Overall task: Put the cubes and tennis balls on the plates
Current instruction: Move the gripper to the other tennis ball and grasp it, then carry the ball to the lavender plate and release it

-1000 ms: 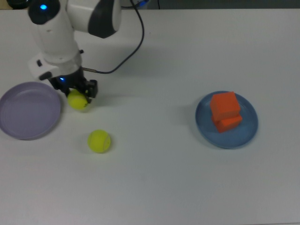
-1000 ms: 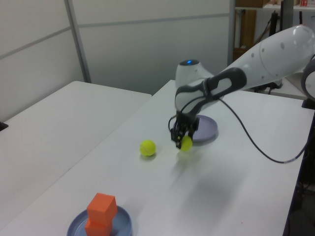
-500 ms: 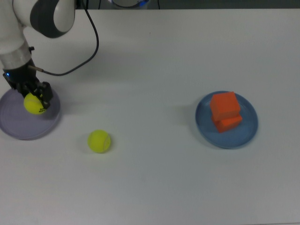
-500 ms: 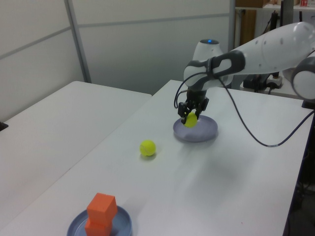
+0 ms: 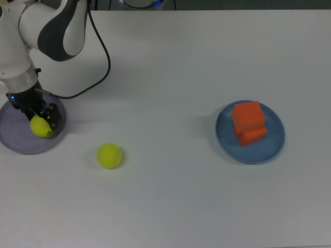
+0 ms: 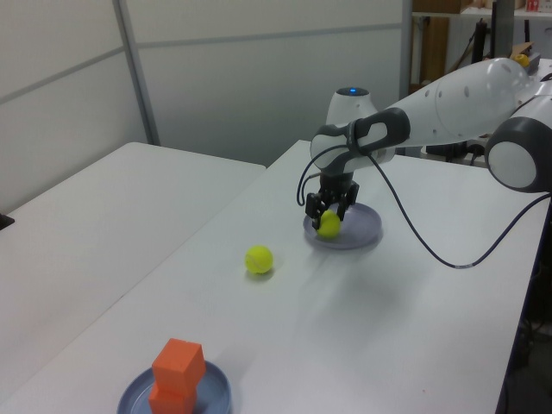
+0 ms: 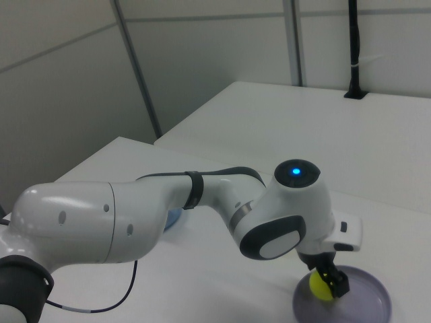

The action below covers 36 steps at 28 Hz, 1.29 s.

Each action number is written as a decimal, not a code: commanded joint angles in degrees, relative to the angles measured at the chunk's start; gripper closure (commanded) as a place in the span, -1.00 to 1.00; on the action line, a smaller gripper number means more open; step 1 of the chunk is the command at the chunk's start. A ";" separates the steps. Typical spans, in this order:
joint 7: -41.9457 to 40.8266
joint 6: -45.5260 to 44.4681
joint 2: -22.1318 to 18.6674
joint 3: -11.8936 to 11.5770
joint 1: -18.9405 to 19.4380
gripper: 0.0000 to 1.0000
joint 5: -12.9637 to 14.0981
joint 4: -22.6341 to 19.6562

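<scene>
Fuzzy yellow-green tennis ball [image 5: 40, 127] between hand [image 5: 41, 117] fingers, over pale lavender round plate [image 5: 15, 140].
Hand releases ball; plate contact unclear.

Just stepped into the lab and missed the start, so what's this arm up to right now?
The arm is sorting things onto plates. Its gripper is releasing one tennis ball low over the lavender plate, fingers opening around it. A second tennis ball lies loose on the white table, to the top view's right of that plate. Across the table, two orange cubes already sit stacked on the blue plate.
</scene>
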 commanded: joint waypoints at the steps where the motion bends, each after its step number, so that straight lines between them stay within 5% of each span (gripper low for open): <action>1: -0.91 -0.45 -4.02 -0.44 0.80 -1.00 1.58 0.07; 8: -0.47 -0.45 -5.08 1.40 2.74 -1.00 1.84 3.67; 18: -0.65 0.26 -0.95 10.10 3.18 -1.00 1.66 4.99; 33: 0.41 10.27 5.56 12.13 4.85 -1.00 1.40 5.17; 36: 0.32 10.28 5.91 12.57 4.85 -0.80 1.23 5.17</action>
